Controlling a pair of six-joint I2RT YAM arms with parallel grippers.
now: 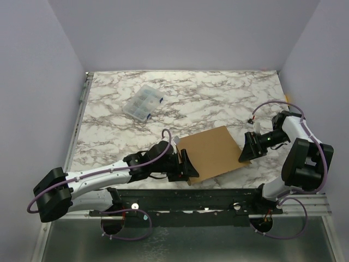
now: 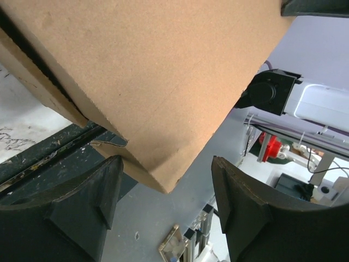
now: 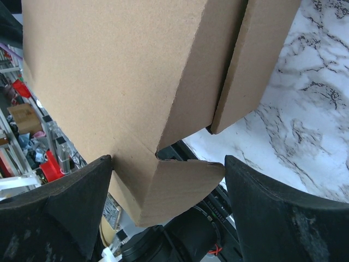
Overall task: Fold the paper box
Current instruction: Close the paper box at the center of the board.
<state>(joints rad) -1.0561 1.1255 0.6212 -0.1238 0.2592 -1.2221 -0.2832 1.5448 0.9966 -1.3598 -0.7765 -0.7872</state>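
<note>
Both at least partly open and clamping nothing, the black left gripper (image 1: 187, 167) and right gripper (image 1: 245, 148) are flanking, at 9 and 3 o'clock, the plain brown cardboard paper box (image 1: 214, 153) sitting at 6 o'clock on the marble table (image 1: 218, 93) (likely light, easily creased: pinch its edges).

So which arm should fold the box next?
Right, probably. The open right tool has a loose flap of the paper box lined up between its fingers; the left tool has one too, but is less open.

Clear compartment case (image 1: 143, 102) on marble table (image 1: 218, 93)
</note>
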